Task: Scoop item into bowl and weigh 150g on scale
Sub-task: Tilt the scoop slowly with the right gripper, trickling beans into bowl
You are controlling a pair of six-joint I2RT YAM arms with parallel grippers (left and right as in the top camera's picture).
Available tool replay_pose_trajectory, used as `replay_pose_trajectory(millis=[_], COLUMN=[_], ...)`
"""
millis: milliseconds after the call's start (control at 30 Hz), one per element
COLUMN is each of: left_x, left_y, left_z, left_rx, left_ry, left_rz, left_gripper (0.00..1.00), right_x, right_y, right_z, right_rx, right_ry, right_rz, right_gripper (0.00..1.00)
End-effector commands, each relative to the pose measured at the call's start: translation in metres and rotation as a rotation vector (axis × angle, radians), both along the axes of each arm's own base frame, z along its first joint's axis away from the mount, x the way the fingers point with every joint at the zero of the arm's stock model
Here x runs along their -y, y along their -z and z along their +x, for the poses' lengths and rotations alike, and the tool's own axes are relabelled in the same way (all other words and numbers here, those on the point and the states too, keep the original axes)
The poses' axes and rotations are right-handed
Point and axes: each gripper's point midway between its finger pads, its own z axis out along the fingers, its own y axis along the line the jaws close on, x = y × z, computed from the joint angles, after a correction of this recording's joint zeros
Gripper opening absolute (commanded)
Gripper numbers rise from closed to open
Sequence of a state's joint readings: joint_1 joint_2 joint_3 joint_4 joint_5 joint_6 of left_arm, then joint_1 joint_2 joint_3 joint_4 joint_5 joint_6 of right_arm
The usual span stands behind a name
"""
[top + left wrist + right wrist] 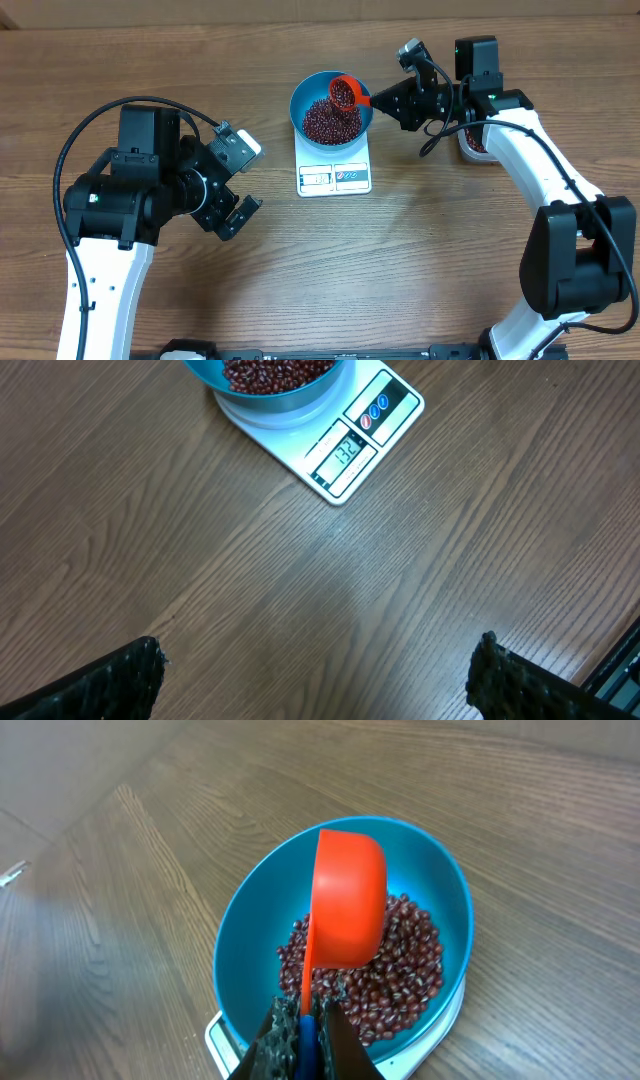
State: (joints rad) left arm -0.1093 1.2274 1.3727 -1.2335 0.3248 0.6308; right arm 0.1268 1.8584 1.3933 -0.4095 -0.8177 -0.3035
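Right jaws clamp orange cup [349, 900] over glossy maroon beans [402, 972]; left jaws gape.

Scale [300, 422] shows a reading
Its grey display [347, 452], along one edge beside the buttons [375, 412], appears to read 132.

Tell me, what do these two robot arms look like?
The left arm and right arm have curved white shells joined by chunky black joints, with small green lights. A black cable loops along the left arm, and another hangs by the right wrist. The left end effector and right end effector are black, each with two fingers with bumpy pads.
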Motion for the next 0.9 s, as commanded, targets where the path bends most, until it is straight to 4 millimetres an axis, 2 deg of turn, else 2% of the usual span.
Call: replay_pose_trajectory(millis=[0, 433, 633, 700, 800, 867], left_x=[0.001, 0.001, 0.001, 0.001, 0.001, 0.001], left_y=[0.002, 0.002, 0.002, 0.002, 0.002, 0.002], left_z=[0.0, 0.0, 0.0, 0.0, 0.0, 0.0], left_rx=[-0.01, -0.01, -0.01, -0.01, -0.01, -0.01], left_ry=[-0.006, -0.006, -0.006, -0.006, -0.006, -0.005], left_rz=[-0.003, -0.003, -0.003, -0.003, -0.003, -0.004], left_gripper=[0.99, 1.0, 1.0, 1.0, 1.0, 0.99], right_x=[-0.001, -0.002, -0.005, -0.012, -0.008, -0.012], right_y=[-0.005, -0.005, -0.003, -0.005, -0.002, -0.005], right_z=[0.005, 0.005, 0.008, 0.003, 0.009, 0.006], right_rx=[0.038, 0.076, 0.092, 0.089, 0.123, 0.104], right_ry=[-0.006, -0.026, -0.02, -0.047, -0.029, -0.039], right_rz=[-0.007, -0.027, -0.051, -0.036, -0.079, -0.044], right_gripper=[0.04, 0.04, 0.03, 0.04, 0.04, 0.04])
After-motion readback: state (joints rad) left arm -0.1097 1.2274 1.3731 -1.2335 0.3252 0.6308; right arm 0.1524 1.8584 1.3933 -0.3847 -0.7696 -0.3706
